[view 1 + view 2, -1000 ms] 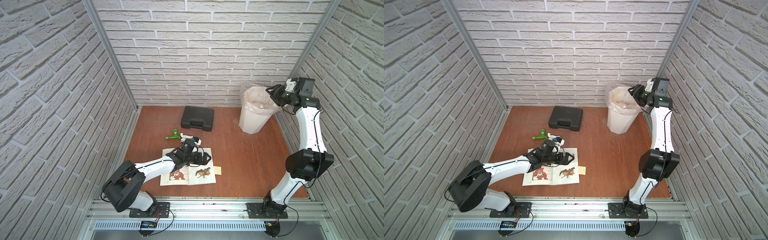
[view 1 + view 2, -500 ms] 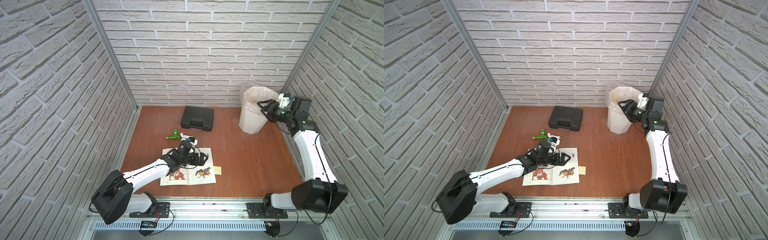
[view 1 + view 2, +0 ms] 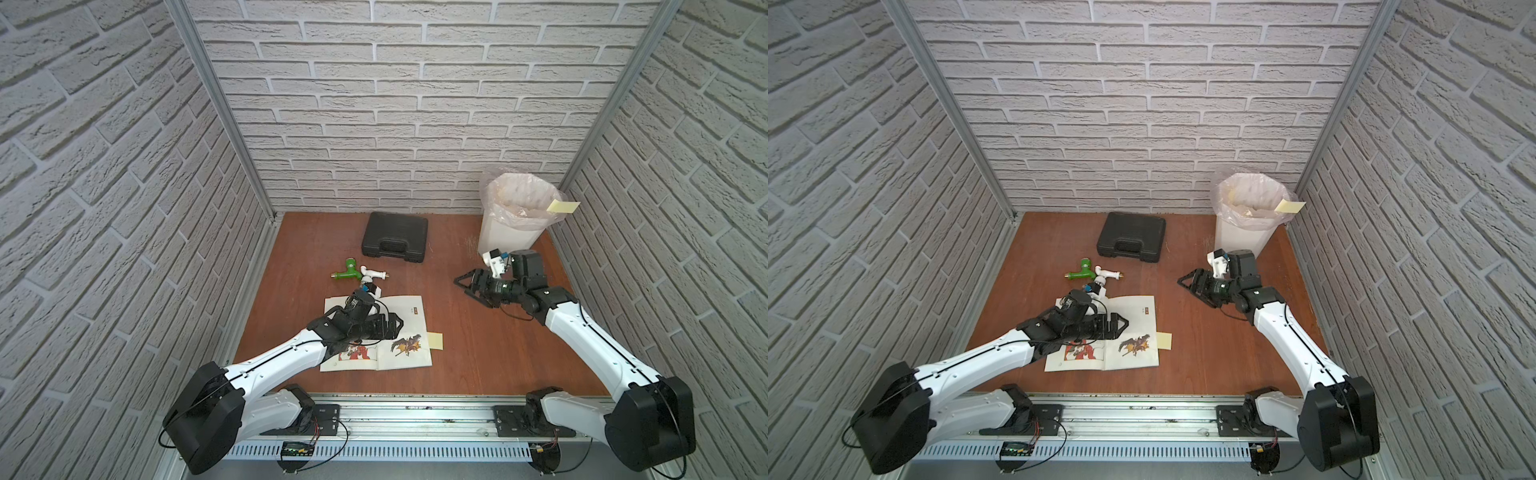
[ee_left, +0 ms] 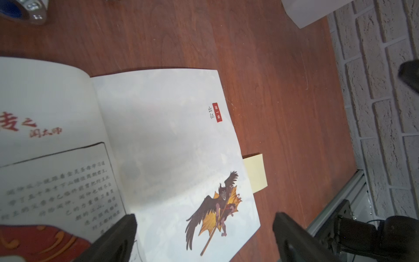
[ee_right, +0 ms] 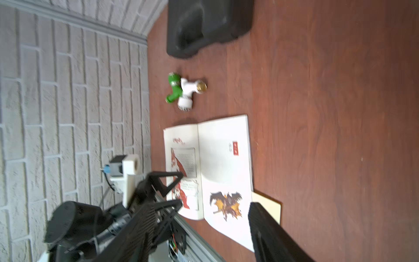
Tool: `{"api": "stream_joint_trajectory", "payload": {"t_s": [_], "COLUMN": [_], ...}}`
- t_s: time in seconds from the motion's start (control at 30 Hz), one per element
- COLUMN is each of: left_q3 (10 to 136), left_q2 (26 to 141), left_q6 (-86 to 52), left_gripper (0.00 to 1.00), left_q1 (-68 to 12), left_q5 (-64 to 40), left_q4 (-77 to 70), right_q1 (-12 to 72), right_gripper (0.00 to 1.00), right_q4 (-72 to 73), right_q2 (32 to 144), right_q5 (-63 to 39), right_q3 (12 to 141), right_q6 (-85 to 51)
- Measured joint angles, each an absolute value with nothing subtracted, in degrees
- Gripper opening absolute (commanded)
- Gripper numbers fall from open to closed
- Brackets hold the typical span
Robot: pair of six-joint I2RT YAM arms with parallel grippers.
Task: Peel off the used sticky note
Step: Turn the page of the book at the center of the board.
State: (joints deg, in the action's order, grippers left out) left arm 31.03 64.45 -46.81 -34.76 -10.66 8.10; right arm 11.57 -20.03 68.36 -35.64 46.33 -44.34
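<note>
White brick walls close in a reddish wooden table [image 3: 478, 365]. On it lies an open book [image 3: 411, 320], and a yellow sticky note [image 3: 435, 340] pokes out from under the outer edge of its right-hand page, flat on the wood. A second yellow note [image 3: 563, 206] clings to the rim of the lined bin [image 3: 505, 237] in the far right corner, hanging outward rather than inside.

The left gripper [image 3: 397, 328] hovers over the middle of the book with its jaws spread wide and nothing between them. It covers part of the left page. The right gripper [image 3: 462, 286] is moving well above bare wood between book and bin, jaws apart and empty.

A closed black case [image 3: 395, 237] lies by the back wall. A green fitting [image 3: 347, 272] and a white fitting [image 3: 374, 273] touch each other just behind the book.

Only the top views show the note on the bin. The left wrist view shows the book's note slipped under the page edge (and the page's winged figure, sharply). The right wrist view is blurred.
</note>
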Motion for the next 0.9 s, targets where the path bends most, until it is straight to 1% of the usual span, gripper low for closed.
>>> {"api": "stream_joint_trajectory", "payload": {"t_s": [0.27, 0.47, 0.67, 0.9], "left_q3": [27.6, 25.8, 24.6, 23.4], "left_q2": [61.9, 61.8, 61.2, 60.6], "left_q6": [-47.8, -47.9, -47.9, -47.9], "left_gripper": [0.98, 0.98, 0.98, 0.98], "left_q1": [-34.0, -33.0, -31.8, -30.6], "left_q5": [-10.7, -10.7, -11.0, -11.3], "left_q4": [10.6, 11.4, 12.2, 12.1], "right_q1": [21.0, 27.0, 31.0, 32.6], "right_gripper": [0.77, 0.78, 0.79, 0.8], "right_q4": [-17.5, -12.6, -6.8, -4.4], "right_q2": [69.8, 75.8, 83.8, 88.8], "right_q5": [-33.4, -32.6, -32.1, -31.4], "right_q3": [38.5, 36.9, 36.9, 38.2], "right_q6": [-44.3, -45.2, -46.8, -47.4]}}
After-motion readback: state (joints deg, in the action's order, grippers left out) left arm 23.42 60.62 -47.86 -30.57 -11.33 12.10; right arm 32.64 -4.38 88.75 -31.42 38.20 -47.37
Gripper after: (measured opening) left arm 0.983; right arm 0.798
